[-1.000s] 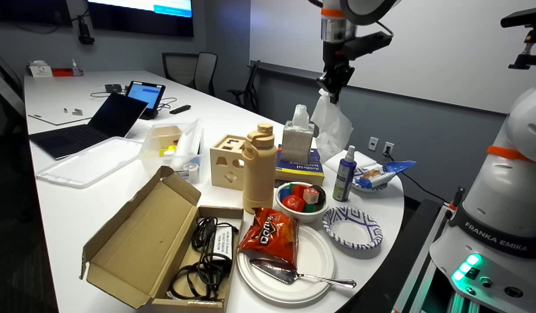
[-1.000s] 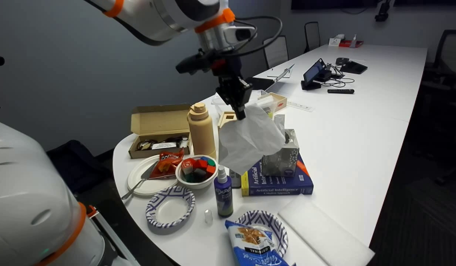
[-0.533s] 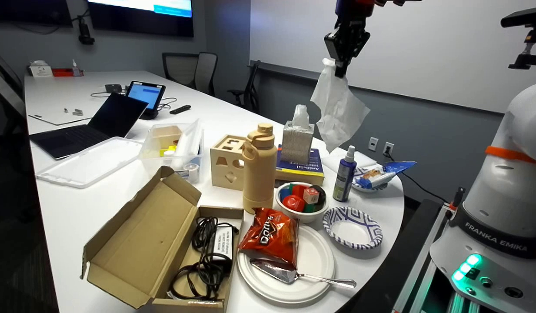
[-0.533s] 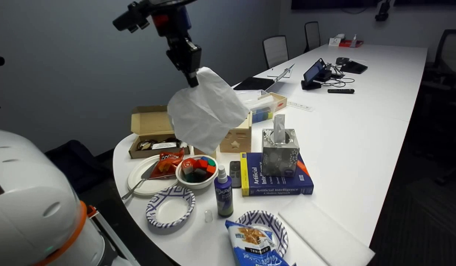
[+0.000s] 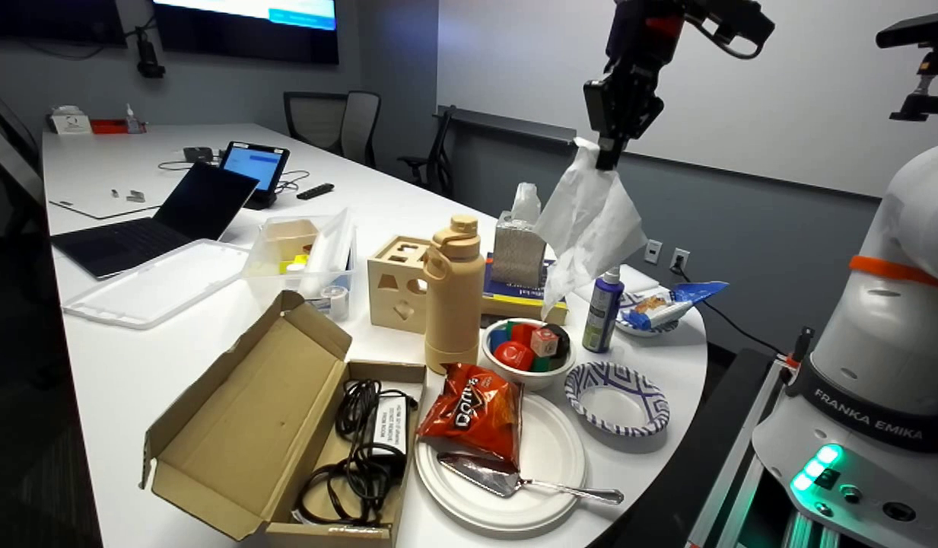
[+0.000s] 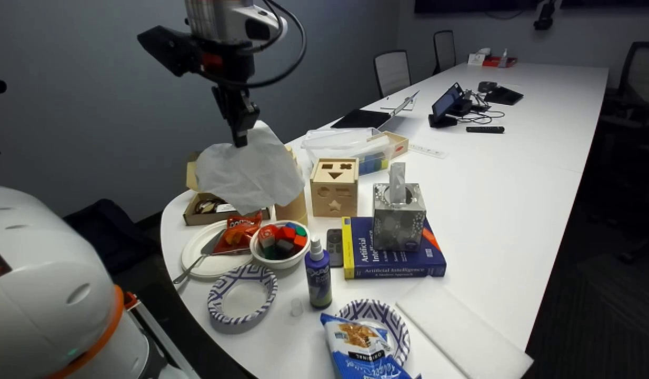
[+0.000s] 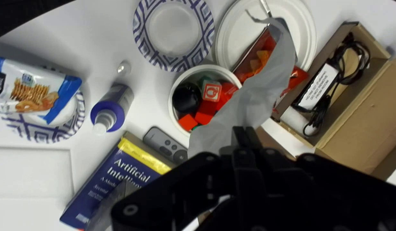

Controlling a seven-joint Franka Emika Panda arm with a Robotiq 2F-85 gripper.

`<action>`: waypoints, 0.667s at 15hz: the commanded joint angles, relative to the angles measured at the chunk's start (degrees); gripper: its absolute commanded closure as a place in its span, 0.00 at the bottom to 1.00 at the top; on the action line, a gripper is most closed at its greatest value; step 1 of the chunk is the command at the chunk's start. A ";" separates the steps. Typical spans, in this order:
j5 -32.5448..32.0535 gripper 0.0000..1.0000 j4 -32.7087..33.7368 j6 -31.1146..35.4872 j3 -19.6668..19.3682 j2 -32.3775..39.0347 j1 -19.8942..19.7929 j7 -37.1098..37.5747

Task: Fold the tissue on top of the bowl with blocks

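Observation:
My gripper (image 5: 605, 156) is shut on the white tissue (image 5: 589, 224) near its upper edge, and the tissue hangs down in loose folds. Both also show in an exterior view, the gripper (image 6: 241, 138) with the tissue (image 6: 250, 173) high above the table. The small white bowl (image 6: 280, 263) stands upright, holding red, green, blue and black blocks (image 6: 285, 234). In the wrist view the closed fingertips (image 7: 244, 131) pinch the tissue (image 7: 255, 93). There the tissue hides one side of the bowl (image 7: 206, 67), and most blocks (image 7: 206, 110) show.
A tan bottle (image 5: 453, 297) and a red snack bag (image 5: 472, 411) on a white plate (image 5: 560, 457) stand close to the bowl. A purple spray bottle (image 6: 319, 281), a striped dish (image 6: 242, 318), a remote (image 6: 335, 247) and a book with a tissue box (image 6: 399, 226) are also near.
My gripper has carried the tissue away from the tissue box towards the bowl. It rose first, then came down somewhat over the last half second. The bowl and blocks have not moved.

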 commanded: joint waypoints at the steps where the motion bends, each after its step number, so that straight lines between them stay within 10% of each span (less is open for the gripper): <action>1: 5.15 1.00 -3.51 0.51 -3.44 3.93 -0.91 -5.99; 10: 11.36 1.00 -5.04 1.03 -7.02 16.78 -2.14 -15.81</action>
